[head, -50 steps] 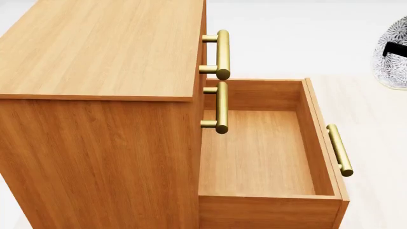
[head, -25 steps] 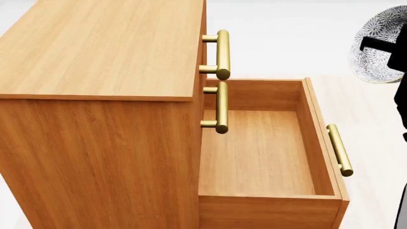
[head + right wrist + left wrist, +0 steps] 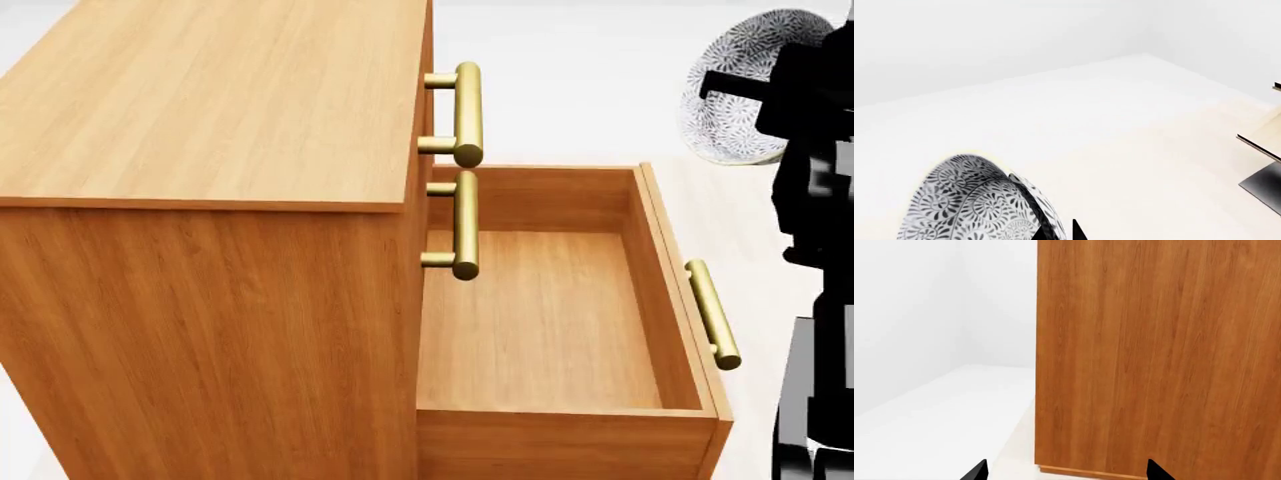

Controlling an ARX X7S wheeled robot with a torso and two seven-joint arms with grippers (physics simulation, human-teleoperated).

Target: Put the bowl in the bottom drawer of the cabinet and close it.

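Observation:
The cabinet (image 3: 214, 100) fills the left of the head view. Its bottom drawer (image 3: 534, 330) stands pulled out, nothing inside, with its brass handle (image 3: 711, 313) on the right. The patterned bowl (image 3: 734, 95) hangs tilted in the air beyond the drawer's far right corner. My right gripper (image 3: 754, 92) is shut on its rim. In the right wrist view one finger lies inside the bowl (image 3: 974, 205) and the other outside, at my right gripper (image 3: 1057, 232). My left gripper (image 3: 1066, 475) is open beside the cabinet's side panel (image 3: 1154, 355) and holds nothing.
The two upper drawers are shut, and their brass handles (image 3: 466, 113) (image 3: 463, 224) stick out over the open drawer's left side. My black right arm (image 3: 814, 200) runs down the head view's right edge. Pale floor (image 3: 787, 270) lies right of the drawer.
The bowl in my right gripper has moved left, closer to the open drawer, and more of the right arm has come into the head view. The cabinet and drawer have not moved.

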